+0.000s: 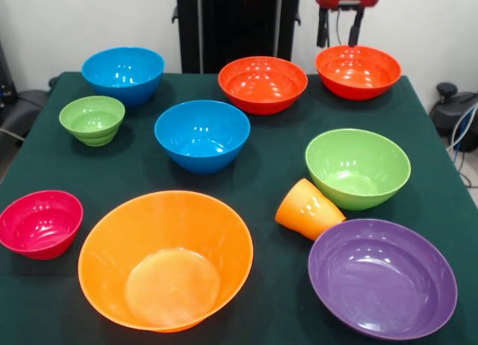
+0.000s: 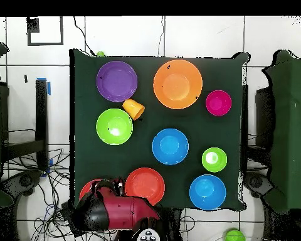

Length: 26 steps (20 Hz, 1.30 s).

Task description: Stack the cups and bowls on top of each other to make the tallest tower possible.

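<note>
Bowls (image 1: 202,134) sit unstacked across the green table (image 1: 269,173) — orange cup (image 1: 307,209) tipped over at centre right. My gripper (image 1: 346,20), top right — can't tell its state.

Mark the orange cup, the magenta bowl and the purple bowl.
orange cup (image 1: 308,209), front view, on its tilted side wall.
magenta bowl (image 1: 37,222), front view, on its inner floor.
purple bowl (image 2: 116,81), overhead view, at the centre of its inside.

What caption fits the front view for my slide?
Nine bowls and a tipped orange cup lie scattered on the green table, nothing stacked; the gripper hangs over a red-orange bowl.
</note>
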Available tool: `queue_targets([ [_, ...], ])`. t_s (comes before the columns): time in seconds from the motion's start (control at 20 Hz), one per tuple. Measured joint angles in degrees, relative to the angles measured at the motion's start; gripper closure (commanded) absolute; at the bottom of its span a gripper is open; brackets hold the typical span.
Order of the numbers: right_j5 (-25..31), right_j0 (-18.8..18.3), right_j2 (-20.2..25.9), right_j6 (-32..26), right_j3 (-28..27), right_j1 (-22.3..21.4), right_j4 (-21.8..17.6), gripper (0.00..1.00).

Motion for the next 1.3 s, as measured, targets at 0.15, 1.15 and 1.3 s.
queue_targets([
  [0.15, -1.97, 0.21, 0.0, 0.31, 0.03, 3.68, -0.91, 0.0],
  [1.15, -4.94, 0.22, -1.04, 0.42, 0.04, 11.05, -5.98, 0.0],
  [1.3, -4.96, 0.22, -1.15, 0.42, 0.03, 12.43, -6.55, 0.0],
])
